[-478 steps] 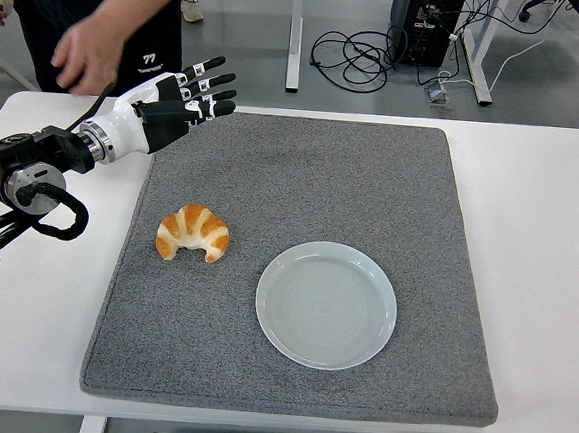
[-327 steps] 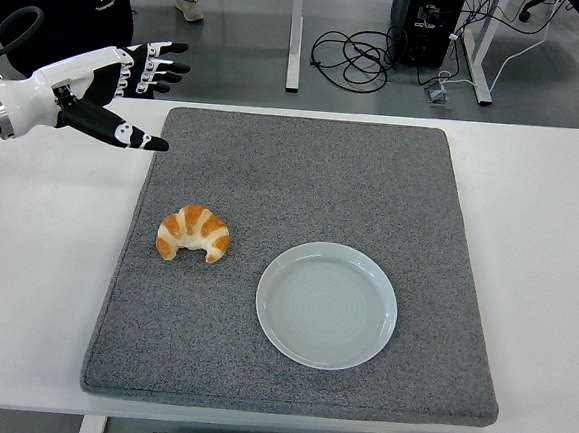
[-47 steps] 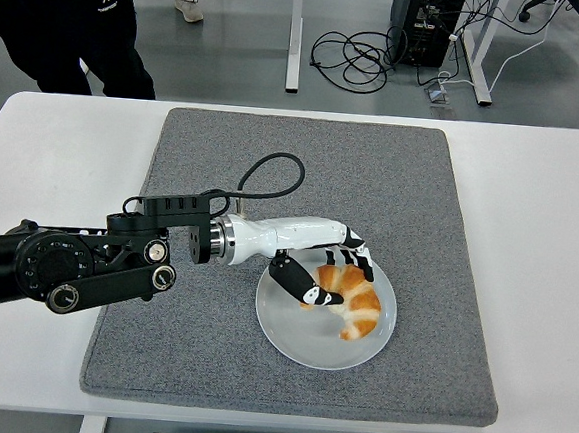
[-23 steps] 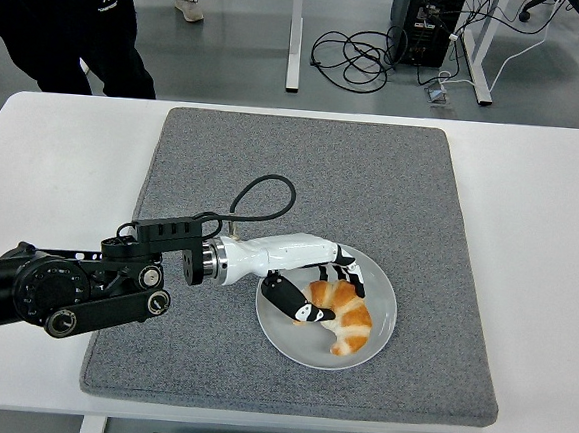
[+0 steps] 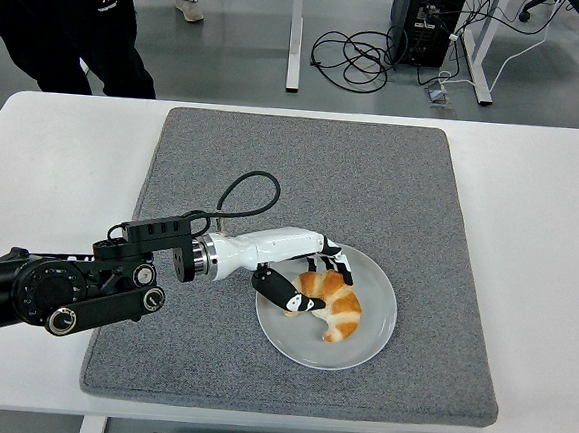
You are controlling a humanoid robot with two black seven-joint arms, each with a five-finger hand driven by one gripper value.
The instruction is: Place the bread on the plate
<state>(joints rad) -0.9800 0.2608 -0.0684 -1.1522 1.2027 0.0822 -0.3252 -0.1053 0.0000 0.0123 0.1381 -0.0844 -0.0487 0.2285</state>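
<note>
The bread, a golden croissant [image 5: 332, 308], lies on the pale blue plate [image 5: 373, 279], about at the plate's middle. My left hand [image 5: 319, 285] comes in from the left over the plate's far-left rim. Its fingers [image 5: 332, 268] curl over the croissant's upper end and the thumb [image 5: 293, 299] presses its near side, so the hand is shut on it. The black forearm [image 5: 83, 286] stretches low across the grey mat [image 5: 303, 167]. The right arm is out of view.
A person in dark clothes [image 5: 74, 19] stands beyond the table's far-left corner. The plate sits on the mat's near half, on the white table [image 5: 538, 246]. Cables and a computer tower [image 5: 425, 22] lie on the floor behind.
Over the last second the hand has drawn back to the left with the croissant, sliding it from just right of the plate's middle to about the middle. Earlier still, the croissant lay on the mat.
</note>
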